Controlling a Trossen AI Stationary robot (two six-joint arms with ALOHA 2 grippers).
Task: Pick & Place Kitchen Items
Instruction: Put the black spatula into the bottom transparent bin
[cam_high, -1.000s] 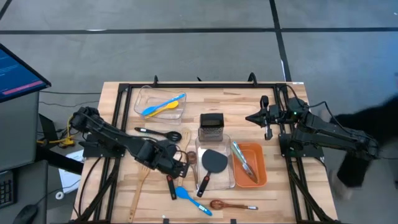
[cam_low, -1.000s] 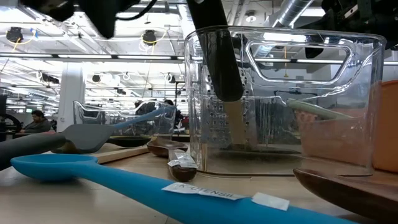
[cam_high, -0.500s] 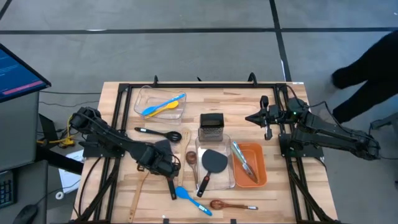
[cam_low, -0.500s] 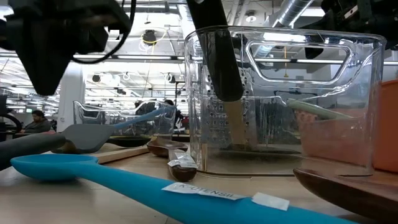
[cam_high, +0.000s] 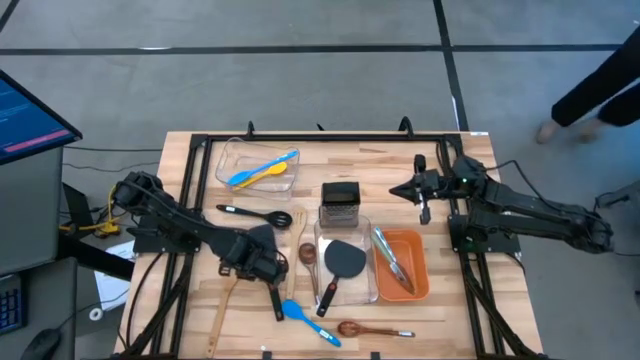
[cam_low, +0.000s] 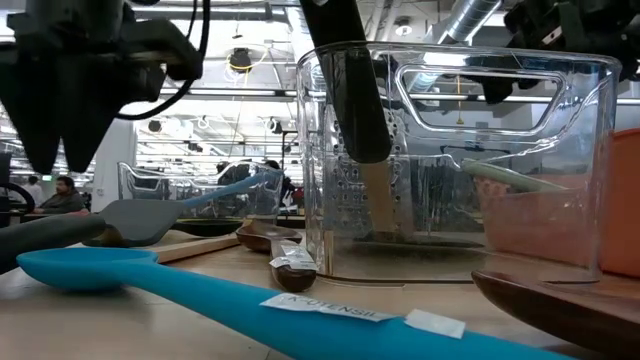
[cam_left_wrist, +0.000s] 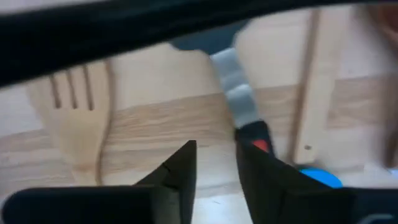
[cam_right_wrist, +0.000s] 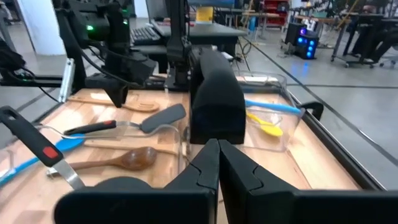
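Observation:
A grey-headed turner (cam_left_wrist: 231, 87) with a black, red-marked handle (cam_high: 275, 300) lies flat on the wooden table, near the front left. My left gripper (cam_left_wrist: 214, 171) hovers open just above its shaft, fingers pointing down with nothing between them; in the low view it (cam_low: 70, 150) stands clear above the turner (cam_low: 150, 215). My right gripper (cam_right_wrist: 217, 158) is shut and empty, raised at the table's far right (cam_high: 422, 208). A blue spoon (cam_high: 310, 322) and a wooden spoon (cam_high: 372, 328) lie at the near edge.
A clear tray (cam_high: 225, 150) at the back left holds blue and yellow spoons. A steel grater (cam_high: 340, 200) stands mid-table behind a clear bin (cam_high: 318, 235) with a black turner. Tongs lie in an orange bin (cam_high: 415, 285). A black spoon (cam_high: 255, 214) and a wooden spatula (cam_high: 225, 300) lie loose.
My left gripper has come down over the grey turner, shifting a little toward the table's left edge, and has opened its fingers. My right gripper has moved slightly toward the table's left, still shut. A person has walked past behind the table's far right.

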